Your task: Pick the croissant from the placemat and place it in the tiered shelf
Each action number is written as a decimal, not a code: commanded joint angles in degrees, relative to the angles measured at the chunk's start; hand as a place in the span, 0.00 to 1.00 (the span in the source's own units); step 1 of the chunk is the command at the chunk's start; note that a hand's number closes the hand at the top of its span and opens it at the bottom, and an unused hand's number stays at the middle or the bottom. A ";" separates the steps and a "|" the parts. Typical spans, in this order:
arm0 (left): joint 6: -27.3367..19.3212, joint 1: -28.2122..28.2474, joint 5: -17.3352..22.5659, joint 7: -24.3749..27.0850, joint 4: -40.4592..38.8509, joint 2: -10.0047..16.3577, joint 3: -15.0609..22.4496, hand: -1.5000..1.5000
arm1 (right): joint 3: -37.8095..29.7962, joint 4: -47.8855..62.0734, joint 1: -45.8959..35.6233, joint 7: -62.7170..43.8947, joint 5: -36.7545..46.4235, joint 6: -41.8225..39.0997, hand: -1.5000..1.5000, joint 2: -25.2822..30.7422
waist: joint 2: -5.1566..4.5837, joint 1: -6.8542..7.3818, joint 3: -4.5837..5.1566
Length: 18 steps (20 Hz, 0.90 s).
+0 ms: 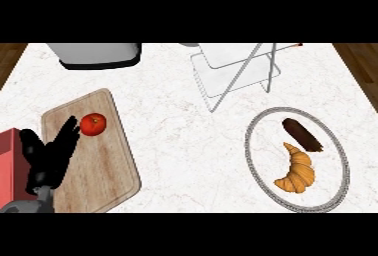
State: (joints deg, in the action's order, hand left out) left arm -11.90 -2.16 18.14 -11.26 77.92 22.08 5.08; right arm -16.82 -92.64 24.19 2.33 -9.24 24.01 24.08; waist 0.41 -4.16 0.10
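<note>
Progress: nothing done yet, by my reading; pick, carry and place all remain.

- Table: carries everything.
- Cutting board: under the left hand.
- Placemat: round, grey-rimmed, far right of the hand, well apart.
- Tiered shelf: wire frame, beyond the hand and to its right. No croissant on the tiers that show.
- Left hand: resting, fingers straight and spread, pointing away, holding nothing.
- Croissant: on the placemat, untouched, just beside a dark brown oblong.
- Tomato: on the board, just right of the fingertips.

Hidden or unclear:
- Right hand is out of view, so its state is unknown.
- Shelf top is cut off; tier count is uncertain.
- Grey appliance beyond the hand and red object at its left are both cut off and unidentified.
</note>
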 commanded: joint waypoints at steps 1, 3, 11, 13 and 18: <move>1.77 1.43 0.99 -1.68 -1.15 -2.17 1.48 0.50 | -4.32 -6.12 13.03 8.56 -3.76 -5.52 0.00 -2.32 | -0.07 1.80 -0.07; 3.24 0.91 1.67 -0.73 -2.58 -2.23 0.70 0.50 | -0.67 -11.53 17.05 8.16 -1.28 -7.08 0.00 -3.70 | -0.20 2.19 -0.01; 5.66 0.05 2.51 -2.03 -1.67 -1.03 -0.97 0.50 | 2.79 -31.20 23.74 -9.64 2.10 -11.38 0.00 1.80 | -0.49 3.92 0.03; 4.02 -0.49 0.23 -1.32 -1.56 -2.80 0.88 0.50 | 0.31 -35.95 27.13 -15.40 0.77 -14.06 0.00 4.88 | -0.48 3.56 0.04; 5.08 0.42 -0.15 -1.77 -0.83 -3.32 1.95 0.50 | 3.15 -42.09 18.92 -38.64 8.89 -6.77 0.00 8.96 | -0.91 5.57 0.07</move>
State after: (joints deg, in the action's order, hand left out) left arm -7.57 -4.17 18.58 -13.04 77.82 20.07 5.37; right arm -14.74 -130.35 46.45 -22.76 -4.35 14.38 30.39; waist -0.03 0.25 -0.06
